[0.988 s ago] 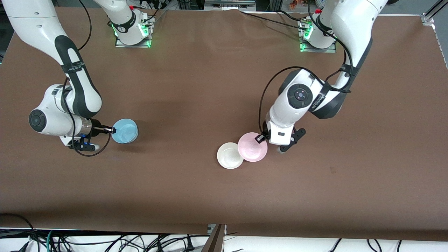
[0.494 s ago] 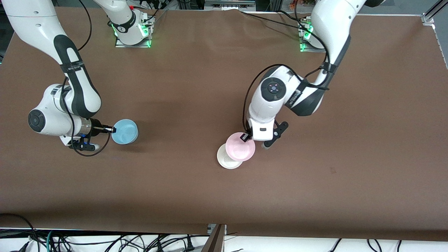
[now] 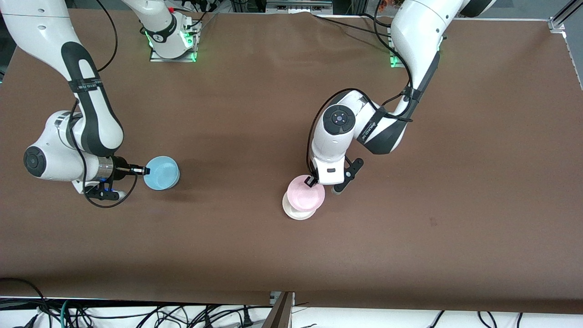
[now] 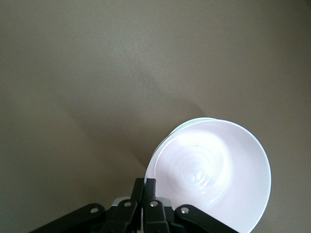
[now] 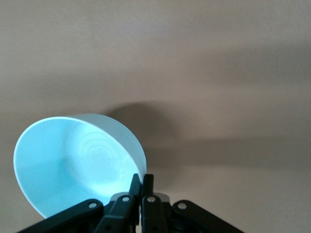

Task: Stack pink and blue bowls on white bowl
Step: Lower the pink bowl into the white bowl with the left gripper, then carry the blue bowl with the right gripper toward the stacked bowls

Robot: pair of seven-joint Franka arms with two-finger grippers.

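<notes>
Now the left end effector (image 3: 313, 181) pinches the rim of the pink bowl (image 3: 305, 195), held over the white bowl (image 3: 294, 211) on the tabletop (image 3: 255, 114). Toward the right arm's end, the right end effector (image 3: 145, 171) pinches the blue bowl (image 3: 161, 172). No writing is readable.

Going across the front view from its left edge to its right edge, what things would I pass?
Right gripper → blue bowl → white bowl, mostly covered by the pink bowl held over it → left gripper.
</notes>
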